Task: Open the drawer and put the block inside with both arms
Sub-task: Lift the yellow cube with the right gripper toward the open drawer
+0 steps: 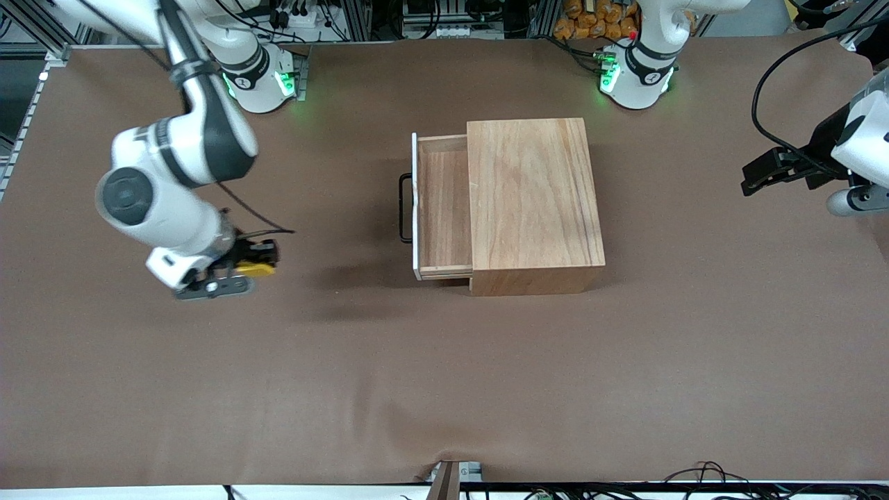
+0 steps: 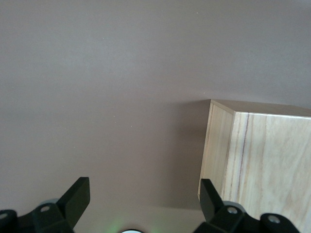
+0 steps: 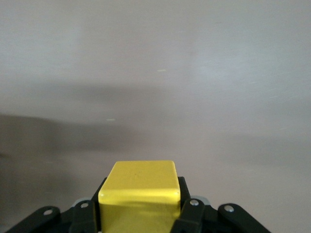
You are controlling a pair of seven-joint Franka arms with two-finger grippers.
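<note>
The wooden box (image 1: 535,201) stands mid-table with its drawer (image 1: 444,208) pulled partly out; the white front panel (image 1: 414,208) and black handle (image 1: 403,208) face the right arm's end. The drawer tray is empty. My right gripper (image 1: 246,269) is shut on the yellow block (image 1: 258,267) over the bare table toward the right arm's end. The block fills the space between its fingers in the right wrist view (image 3: 138,187). My left gripper (image 1: 753,179) is open and empty, waiting toward the left arm's end. In the left wrist view its fingers (image 2: 77,196) are spread wide, with the box (image 2: 257,165) beside them.
A brown mat (image 1: 444,389) covers the table. The arm bases (image 1: 635,76) and cables lie along the edge farthest from the front camera. A black cable (image 1: 764,90) loops near the left arm.
</note>
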